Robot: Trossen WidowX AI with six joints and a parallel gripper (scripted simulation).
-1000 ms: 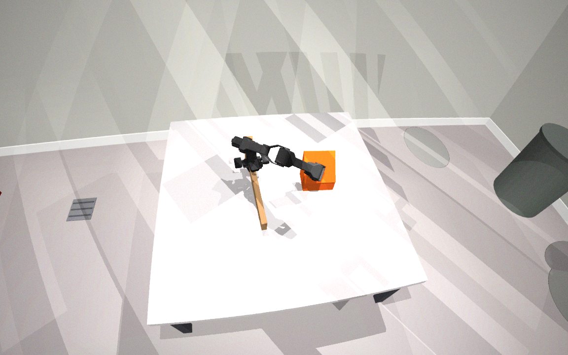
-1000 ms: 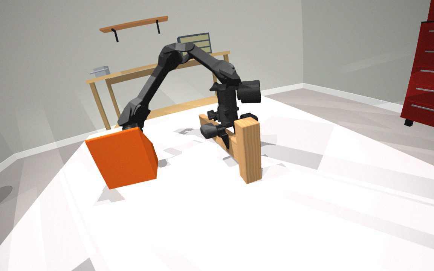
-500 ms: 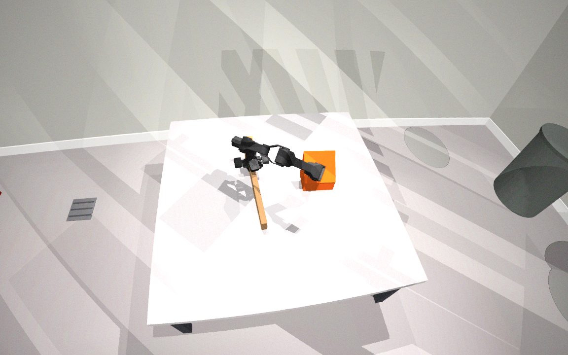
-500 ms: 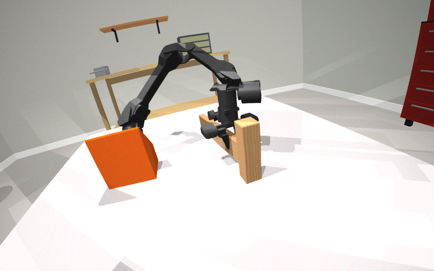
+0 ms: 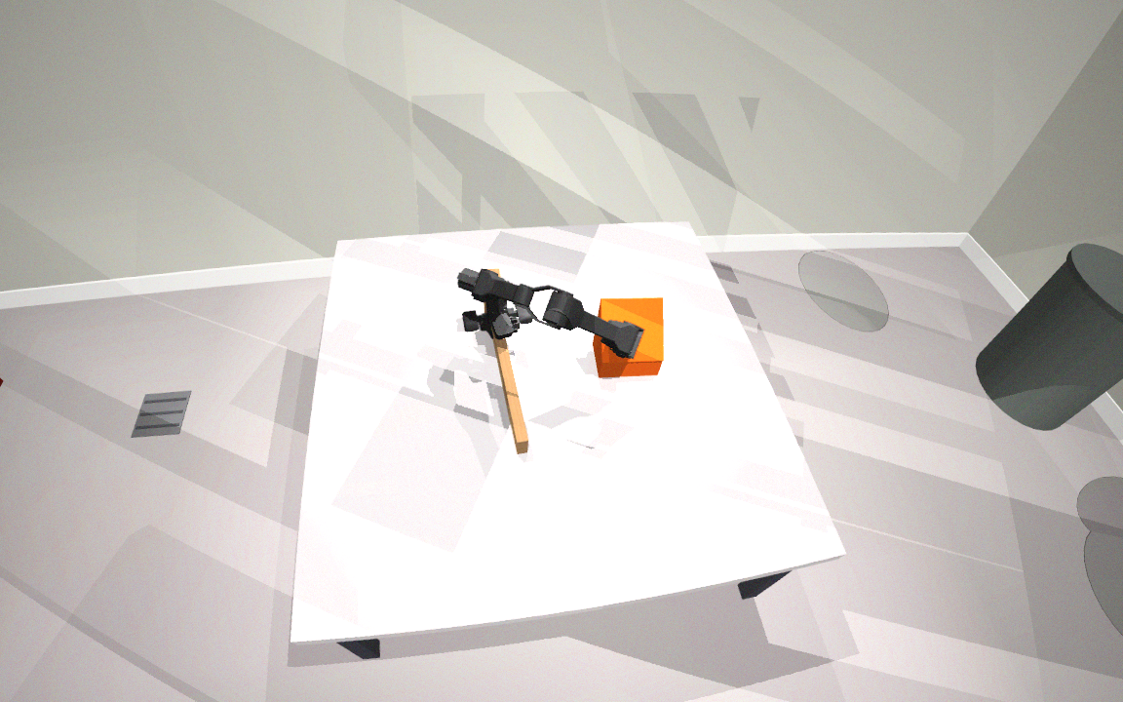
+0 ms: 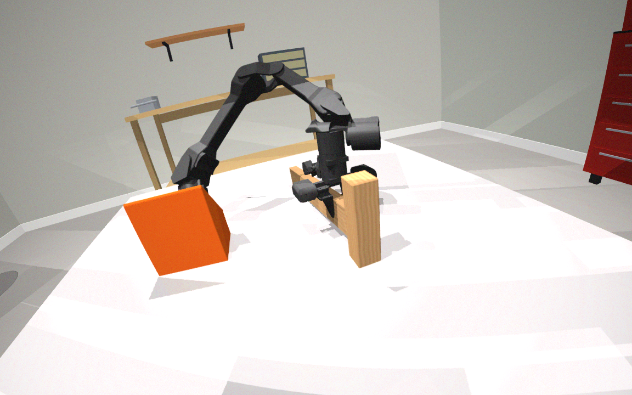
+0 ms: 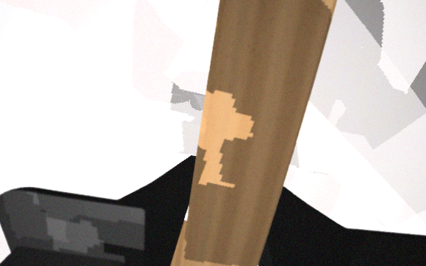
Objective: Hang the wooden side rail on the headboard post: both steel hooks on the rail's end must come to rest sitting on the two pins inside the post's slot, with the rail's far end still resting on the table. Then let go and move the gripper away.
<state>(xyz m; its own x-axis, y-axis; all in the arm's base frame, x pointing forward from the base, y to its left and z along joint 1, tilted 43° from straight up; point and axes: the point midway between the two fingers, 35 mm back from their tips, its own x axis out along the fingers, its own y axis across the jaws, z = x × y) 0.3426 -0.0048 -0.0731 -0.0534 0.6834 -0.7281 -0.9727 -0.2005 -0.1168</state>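
Observation:
The wooden side rail (image 5: 509,384) (image 6: 340,219) (image 7: 257,74) runs away from the wooden headboard post (image 6: 363,220). The post stands upright on the table. The rail's near end is right by the post's rear side, raised above the table; its far end is low, but contact with the table is hard to tell. My gripper (image 5: 495,330) (image 6: 334,202) (image 7: 237,175) is shut on the rail near the post, with one finger on each side. The hooks, slot and pins are hidden behind the post and gripper, so I cannot tell whether the hooks sit on the pins.
The orange block (image 5: 652,327) (image 6: 180,235) under the arm's base stands on the white table (image 5: 636,506) (image 6: 308,319), to one side of the rail. A workbench, a wall shelf, a red tool chest (image 6: 627,103) and a grey bin (image 5: 1063,349) are beyond the table.

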